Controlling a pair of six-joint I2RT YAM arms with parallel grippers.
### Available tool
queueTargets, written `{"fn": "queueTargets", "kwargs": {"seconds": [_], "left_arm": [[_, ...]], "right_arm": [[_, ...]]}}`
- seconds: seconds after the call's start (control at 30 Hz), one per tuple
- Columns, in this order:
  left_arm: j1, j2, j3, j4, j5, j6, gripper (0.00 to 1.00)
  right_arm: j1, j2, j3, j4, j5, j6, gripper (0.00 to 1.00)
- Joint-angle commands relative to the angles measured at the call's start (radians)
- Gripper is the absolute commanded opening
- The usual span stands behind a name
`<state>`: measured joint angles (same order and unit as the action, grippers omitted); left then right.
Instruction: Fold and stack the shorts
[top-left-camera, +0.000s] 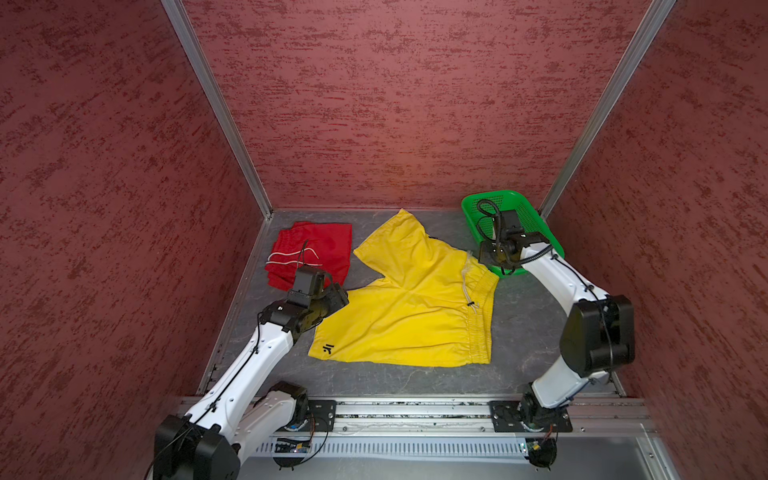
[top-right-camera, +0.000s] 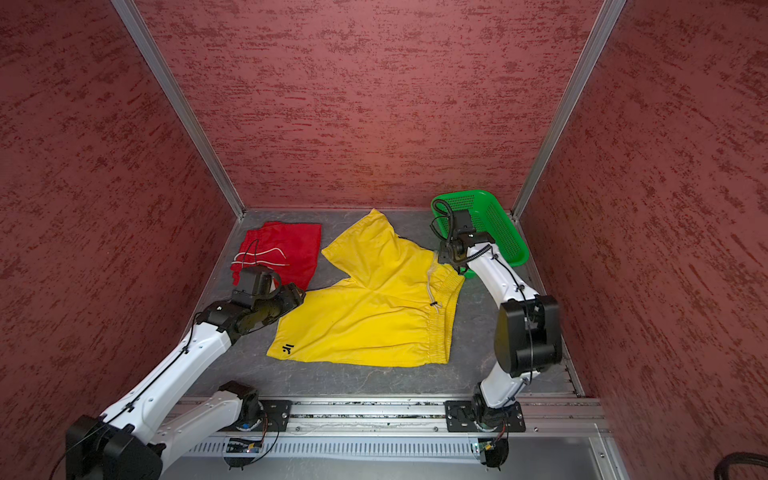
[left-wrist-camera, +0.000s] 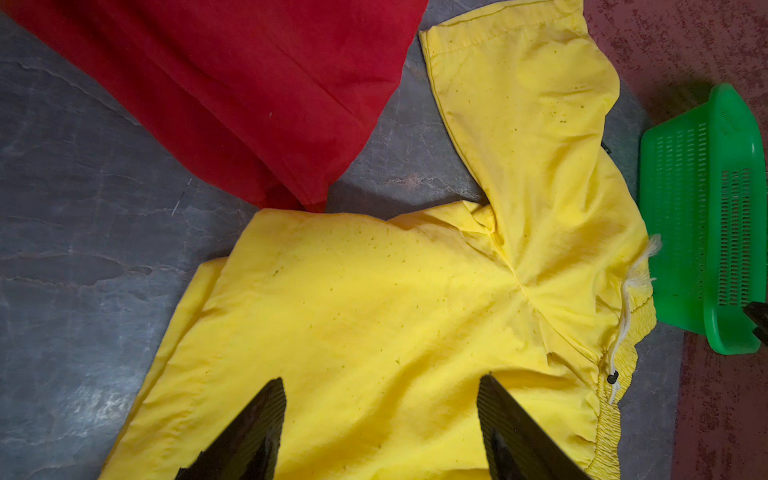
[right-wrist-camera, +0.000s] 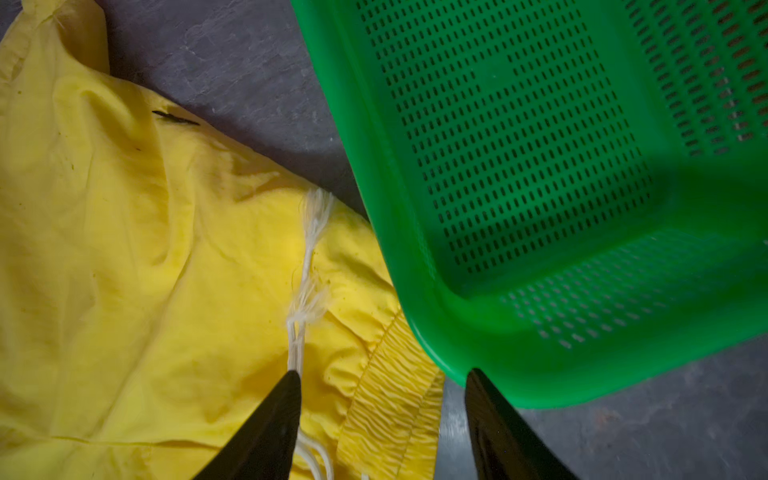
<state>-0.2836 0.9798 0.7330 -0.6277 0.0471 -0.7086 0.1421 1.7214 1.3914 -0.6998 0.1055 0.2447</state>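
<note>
Roughly, the job looked about half done. The red shorts (top-left-camera: 309, 249) lay folded into a compact rectangle at the far left of the tabletop (top-left-camera: 523, 324), their white cord looped across the top. That pair seemed finished and appeared to mark the spot for the stack.

The yellow shorts (top-left-camera: 407, 316) lay in the middle, spread flat and not yet folded. Both legs pointed left, one toward the far wall and one nearer, splayed in a V. The waistband (right-wrist-camera: 390, 374) ran along the right side, and the dark logo (top-left-camera: 328, 350) sat at the near left corner.

The left fingers (left-wrist-camera: 257, 428) hovered spread apart over the near leg, close to the red pair, grasping nothing. The right fingers (right-wrist-camera: 270, 415) were likewise parted and empty, above the far end of the waistband, just beside the green basket (top-left-camera: 540, 232) in the far right corner.

By my reading, what was left was folding the yellow pair, probably leg over leg and then across, and setting it on the red.
</note>
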Motion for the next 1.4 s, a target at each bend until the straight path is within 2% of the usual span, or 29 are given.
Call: {"fn": "queueTargets", "kwargs": {"seconds": [0.0,0.1,0.17,0.27,0.43,0.57,0.73,0.83,0.93,1.03,1.23,1.37], "left_arm": [[-0.005,-0.007,-0.017,0.037,-0.006,0.009,0.74],[-0.005,-0.006,-0.024,0.043,-0.007,0.002,0.74],[-0.005,-0.005,-0.024,0.044,-0.007,0.001,0.74],[-0.005,-0.004,-0.022,0.045,-0.01,0.001,0.74],[-0.005,-0.003,-0.029,0.049,-0.009,-0.005,0.74],[-0.006,-0.002,-0.034,0.06,-0.005,-0.009,0.74],[-0.009,-0.001,-0.034,0.076,0.003,-0.012,0.73],[-0.024,0.002,-0.04,0.108,0.025,0.012,0.73],[-0.075,0.014,-0.028,0.131,0.017,0.047,0.73],[-0.126,0.039,-0.018,0.148,-0.005,0.057,0.73],[-0.167,0.111,-0.02,0.179,0.003,0.038,0.73],[-0.196,0.154,-0.021,0.208,0.033,0.034,0.73]], "right_arm": [[-0.015,0.093,0.062,0.055,-0.007,-0.034,0.64],[-0.023,0.174,0.108,0.059,0.065,0.003,0.62],[-0.031,0.207,0.123,0.077,0.071,0.02,0.6],[-0.056,0.239,0.13,0.117,0.026,0.054,0.56],[-0.119,0.276,0.137,0.197,-0.109,0.105,0.4],[-0.149,0.342,0.215,0.187,-0.172,0.104,0.33],[-0.162,0.394,0.308,0.162,-0.194,0.075,0.35],[-0.162,0.369,0.331,0.139,-0.206,0.064,0.51],[-0.162,0.255,0.27,0.151,-0.226,0.062,0.54],[-0.162,0.076,0.144,0.174,-0.278,0.065,0.55],[-0.161,-0.321,-0.26,0.258,-0.532,0.174,0.56],[-0.162,-0.565,-0.531,0.29,-0.609,0.268,0.56]]}}
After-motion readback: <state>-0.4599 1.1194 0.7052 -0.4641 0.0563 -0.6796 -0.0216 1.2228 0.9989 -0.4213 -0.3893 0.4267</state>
